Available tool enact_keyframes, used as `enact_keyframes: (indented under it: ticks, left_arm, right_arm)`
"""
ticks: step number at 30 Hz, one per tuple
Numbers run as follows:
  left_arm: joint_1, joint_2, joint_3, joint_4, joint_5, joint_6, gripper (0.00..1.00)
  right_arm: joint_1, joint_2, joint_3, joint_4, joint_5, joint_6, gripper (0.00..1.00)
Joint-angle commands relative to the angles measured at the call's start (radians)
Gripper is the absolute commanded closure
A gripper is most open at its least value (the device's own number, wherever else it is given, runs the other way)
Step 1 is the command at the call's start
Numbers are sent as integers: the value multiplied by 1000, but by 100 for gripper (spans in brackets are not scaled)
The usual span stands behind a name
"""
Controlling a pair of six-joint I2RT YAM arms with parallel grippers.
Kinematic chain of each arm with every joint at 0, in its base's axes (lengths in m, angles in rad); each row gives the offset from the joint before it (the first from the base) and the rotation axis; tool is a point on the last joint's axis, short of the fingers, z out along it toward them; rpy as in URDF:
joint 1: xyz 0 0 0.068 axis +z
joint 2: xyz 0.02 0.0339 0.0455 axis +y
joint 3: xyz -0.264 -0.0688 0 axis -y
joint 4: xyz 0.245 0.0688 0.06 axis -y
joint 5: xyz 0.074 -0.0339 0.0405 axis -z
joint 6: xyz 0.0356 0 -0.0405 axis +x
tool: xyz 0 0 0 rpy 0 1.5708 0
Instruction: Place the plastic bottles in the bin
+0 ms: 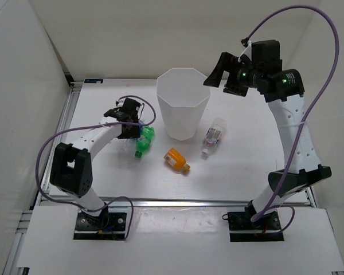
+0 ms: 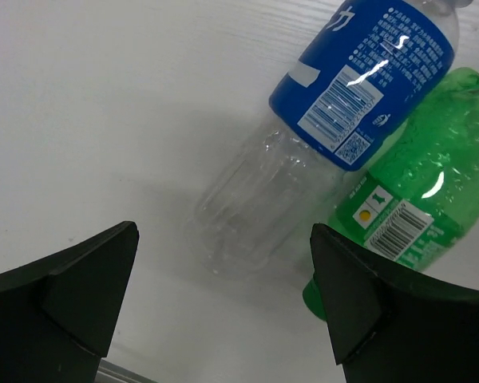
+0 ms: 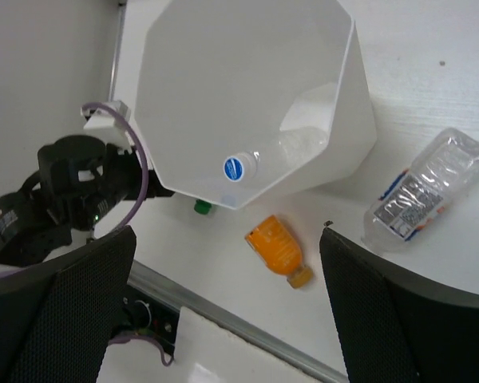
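Note:
The white bin [image 1: 182,106] stands mid-table. In the right wrist view a clear bottle [image 3: 291,148] with a blue-marked cap lies inside the bin [image 3: 223,72]. My left gripper [image 1: 128,120] is open, low over a clear bottle with a blue label [image 2: 335,112] that lies against the green bottle [image 2: 431,183]; the jaws touch neither. The green bottle [image 1: 143,140], orange bottle [image 1: 176,160] and clear red-white labelled bottle [image 1: 214,136] lie on the table. My right gripper [image 1: 225,73] is open and empty, raised beside the bin's right rim.
The left arm [image 3: 56,199] shows left of the bin in the right wrist view. The table's metal front rail [image 3: 223,319] runs below the orange bottle [image 3: 279,247]. White walls close in the left and back of the table.

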Motion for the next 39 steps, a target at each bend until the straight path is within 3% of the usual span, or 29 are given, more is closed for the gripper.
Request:
enact_keyframes:
  ticks: [1, 13, 21, 24, 25, 26, 27, 29, 34, 37, 39]
  left_arm:
    - [5, 20, 59, 50, -28, 12, 0]
    - [5, 208, 59, 141, 83, 52, 0]
    - [92, 254, 68, 150, 201, 41, 9]
    - [101, 242, 68, 150, 222, 41, 25]
    - [101, 228, 79, 150, 222, 41, 35]
    - [101, 217, 79, 150, 222, 26, 57]
    - [101, 203, 79, 141, 222, 15, 63]
    - [101, 145, 117, 107, 183, -55, 69]
    - [75, 39, 396, 12, 135, -225, 64]
    - [23, 28, 576, 47, 130, -195, 61]
    - [14, 74, 776, 61, 170, -143, 60]
  right_arm:
    - [2, -10, 17, -90, -1, -62, 1]
    - [2, -19, 63, -185, -1, -91, 1]
    - [2, -19, 52, -203, -1, -100, 1]
    - [2, -28, 32, -203, -1, -100, 1]
    - [2, -28, 22, -203, -1, -100, 1]
    - [2, -28, 22, -203, -1, -100, 1]
    - [2, -28, 22, -194, -11, -100, 1]
    - [2, -28, 11, -194, -11, -90, 1]
    - [2, -41, -44, -174, -21, -70, 1]
    - [2, -62, -104, -131, -21, -48, 1]
    - [2, -73, -132, -113, -21, -36, 1]
